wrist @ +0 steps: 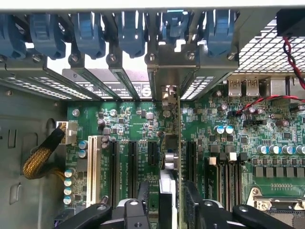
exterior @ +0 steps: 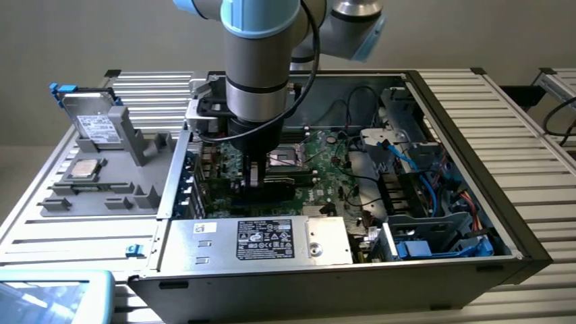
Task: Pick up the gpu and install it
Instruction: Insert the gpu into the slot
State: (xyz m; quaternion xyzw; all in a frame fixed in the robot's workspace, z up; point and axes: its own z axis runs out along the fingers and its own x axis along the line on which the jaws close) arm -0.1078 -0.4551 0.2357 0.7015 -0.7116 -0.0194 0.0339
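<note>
The gpu [wrist: 170,162] stands on edge in a motherboard slot inside the open computer case [exterior: 468,169], seen edge-on, with its silver end bracket [wrist: 167,67] up against the case's rear slot wall. My gripper [wrist: 167,202] straddles the card's top edge. Its black fingers [wrist: 143,193] stand a little off each face, so it is open. In the exterior view the gripper [exterior: 255,179] reaches straight down into the case, over the dark card [exterior: 270,196] near the power supply.
A silver power supply [exterior: 261,239] lies along the case's near edge in the exterior view. Blue and black cables [exterior: 423,196] crowd the exterior view's right. A grey fixture outside holds a drive with blue clips [exterior: 94,125] and a square chip [exterior: 85,169]. Blue slot latches [wrist: 128,33] line the rear wall.
</note>
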